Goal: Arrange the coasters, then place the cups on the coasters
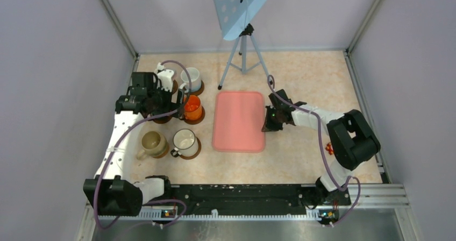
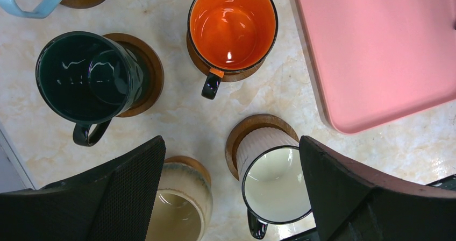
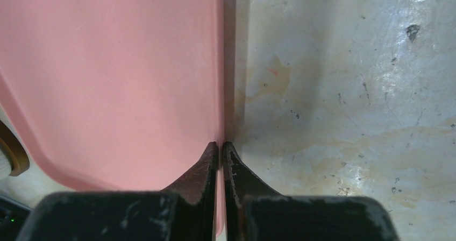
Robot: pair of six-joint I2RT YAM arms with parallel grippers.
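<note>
Several cups stand on brown coasters at the table's left. In the left wrist view I see the dark green cup (image 2: 88, 77) on its coaster (image 2: 150, 71), the orange cup (image 2: 232, 26), the white dark-rimmed cup (image 2: 277, 184) on a coaster (image 2: 253, 128), and the beige cup (image 2: 180, 208). A pale cup (image 2: 32, 1) shows at the top left corner. My left gripper (image 2: 231, 198) hangs open above them, holding nothing. A white cup (image 1: 191, 79) sits at the back. My right gripper (image 3: 221, 144) is shut, its tips at the pink tray's right edge (image 3: 218, 63).
The pink tray (image 1: 239, 120) lies mid-table between the arms. Behind it stands a tripod (image 1: 243, 58) carrying a blue perforated board (image 1: 239, 4). Grey walls and metal posts enclose the table. A black rail (image 1: 242, 195) runs along the near edge.
</note>
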